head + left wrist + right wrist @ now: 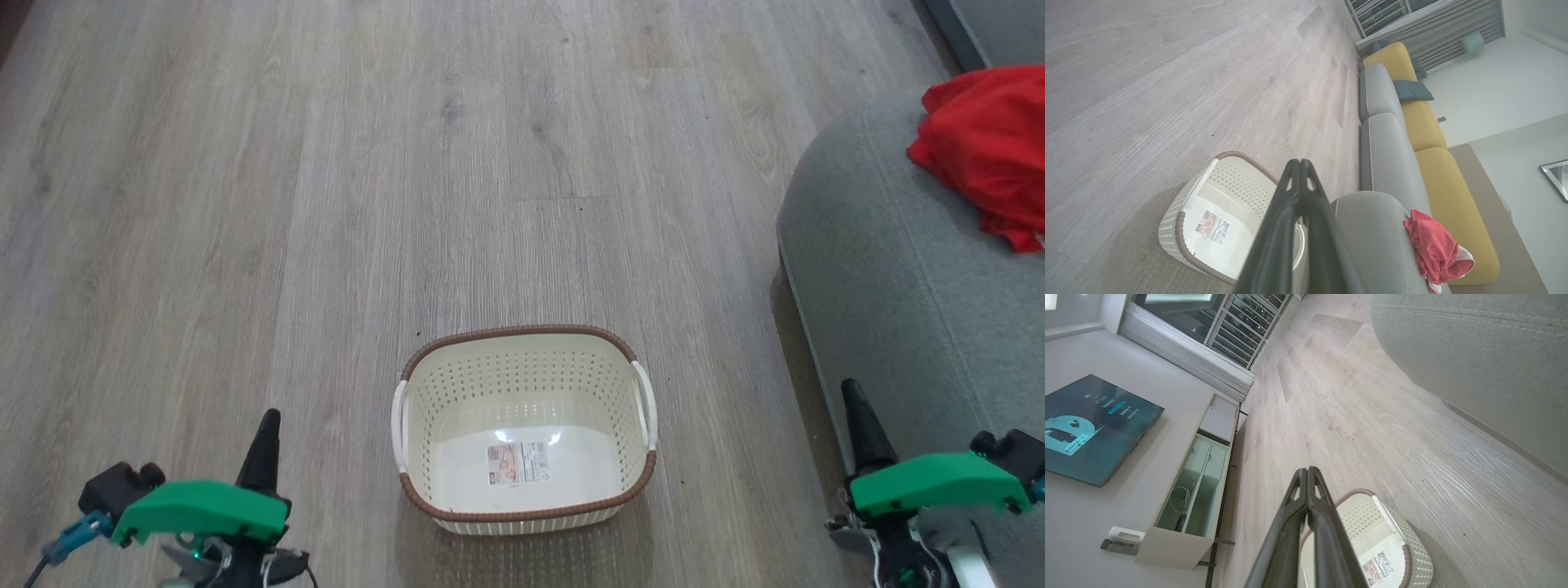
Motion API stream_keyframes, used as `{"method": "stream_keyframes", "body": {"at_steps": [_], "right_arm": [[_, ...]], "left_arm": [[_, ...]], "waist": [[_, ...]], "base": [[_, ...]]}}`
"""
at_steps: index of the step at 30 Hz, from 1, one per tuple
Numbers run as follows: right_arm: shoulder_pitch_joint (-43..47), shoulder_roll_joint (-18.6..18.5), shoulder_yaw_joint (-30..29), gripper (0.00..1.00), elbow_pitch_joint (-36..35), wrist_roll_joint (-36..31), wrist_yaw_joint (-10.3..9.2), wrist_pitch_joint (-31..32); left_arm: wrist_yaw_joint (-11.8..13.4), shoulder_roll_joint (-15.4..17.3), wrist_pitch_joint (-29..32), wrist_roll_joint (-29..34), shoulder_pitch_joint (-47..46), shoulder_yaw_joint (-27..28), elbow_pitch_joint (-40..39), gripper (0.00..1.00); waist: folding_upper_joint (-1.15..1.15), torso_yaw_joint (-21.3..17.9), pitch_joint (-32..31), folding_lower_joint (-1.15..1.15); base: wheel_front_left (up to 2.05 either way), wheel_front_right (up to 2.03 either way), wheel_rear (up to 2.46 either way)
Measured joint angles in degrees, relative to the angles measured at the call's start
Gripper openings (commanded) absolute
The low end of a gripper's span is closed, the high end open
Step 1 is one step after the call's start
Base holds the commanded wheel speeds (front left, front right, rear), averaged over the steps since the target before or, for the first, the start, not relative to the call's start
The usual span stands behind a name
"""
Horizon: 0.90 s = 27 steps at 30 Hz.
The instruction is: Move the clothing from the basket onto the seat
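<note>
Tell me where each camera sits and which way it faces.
Head view: on the head, facing down at the basket, seat and clothing; left gripper and right gripper at bottom corners.
Left wrist view: on the left wrist, past its shut fingers toward basket and seat.
Right wrist view: on the right wrist, past its shut fingers toward basket and cabinet.
Shared: all three show the basket.

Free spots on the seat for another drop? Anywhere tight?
The seat is bare from its rounded near edge up to the clothing bunched farther back. The basket holds only its label sticker. Open floor left of and beyond the basket. Narrowest: the strip between basket and seat.
</note>
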Motion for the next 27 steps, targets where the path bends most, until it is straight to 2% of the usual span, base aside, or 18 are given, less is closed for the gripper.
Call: {"method": "stream_keyframes", "body": {"at_steps": [27], "right_arm": [[-0.09, 0.13, -1.44, 0.0, -2.16, 18.41, 0.0, 4.45]], "left_arm": [[-1.78, -0.24, 4.1, -16.02, 0.0, 2.04, -2.87, 0.0]], "waist": [[0.0, 0.42, -0.08, 0.0]], "base": [[0.0, 0.0, 0.0]]}}
